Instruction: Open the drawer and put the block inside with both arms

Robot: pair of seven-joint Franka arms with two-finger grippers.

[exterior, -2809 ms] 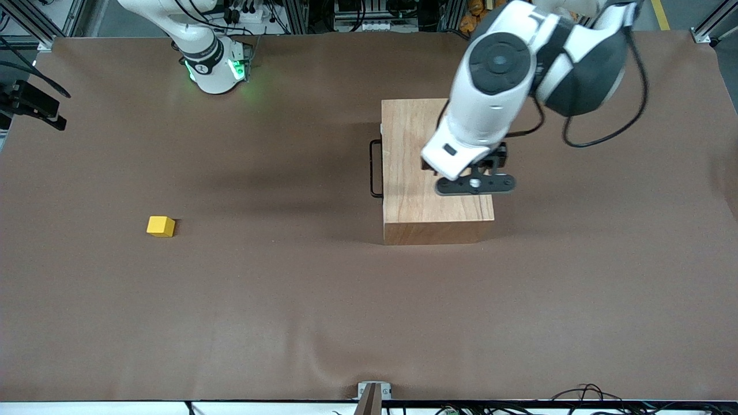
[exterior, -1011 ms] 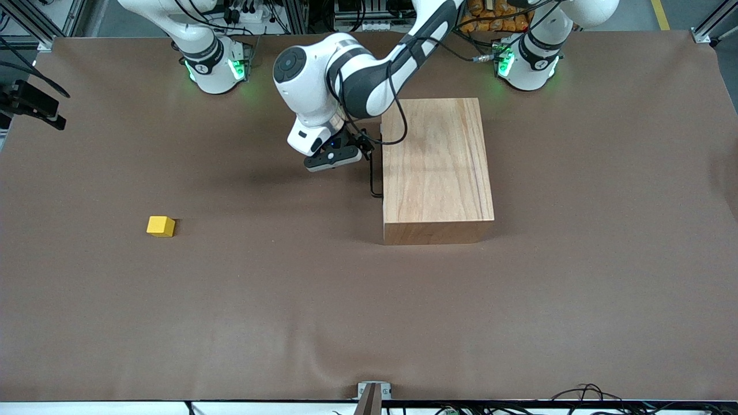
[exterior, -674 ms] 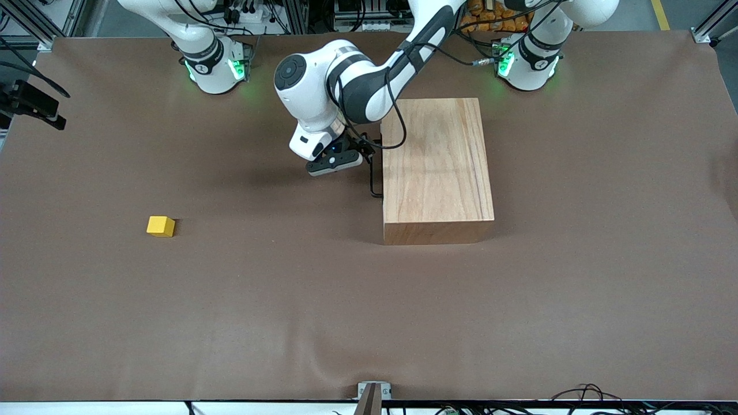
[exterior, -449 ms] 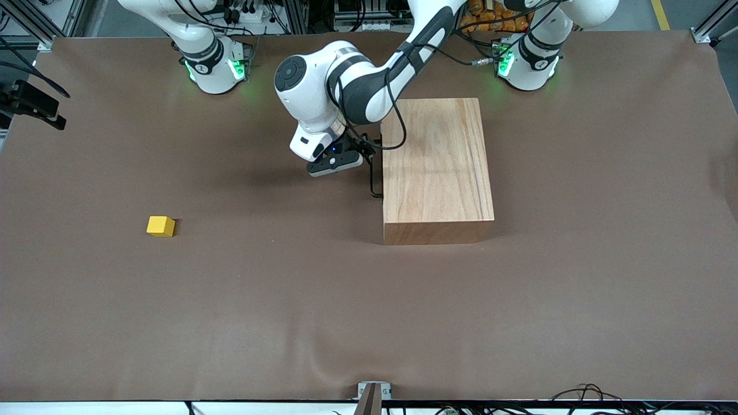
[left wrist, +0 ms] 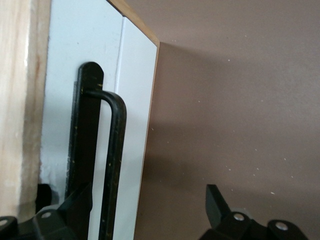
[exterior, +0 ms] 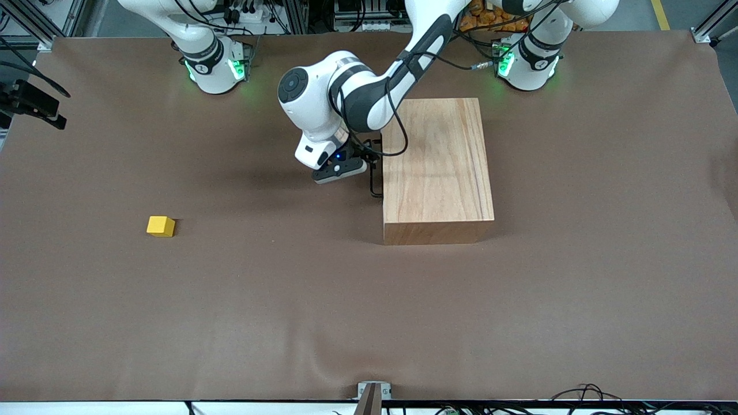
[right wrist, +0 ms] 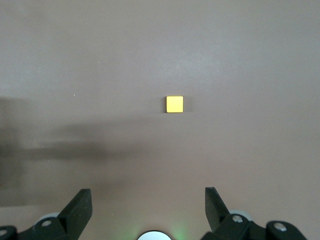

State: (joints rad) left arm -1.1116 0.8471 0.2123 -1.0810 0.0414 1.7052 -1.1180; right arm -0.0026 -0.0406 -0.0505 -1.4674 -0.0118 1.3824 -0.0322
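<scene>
Drawer (exterior: 381, 167): shut, nothing done yet.
Left hand (left wrist: 145, 212): fingers apart around handle (left wrist: 112, 165) (unclamped).
Right hand (right wrist: 148, 207): fingers apart, waiting above block (right wrist: 174, 104).

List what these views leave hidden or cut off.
- Drawer inside: shut in the box, unseen in every view.
- Handle and left gripper bases: cut off by the left wrist view's edge. Its fingers straddle the handle, not closed.
- Right gripper: partly cut off by the front view's left edge; only its open fingertips show in its wrist view, high over the block.
- Handle in the front view: partly covered by the left arm.
</scene>
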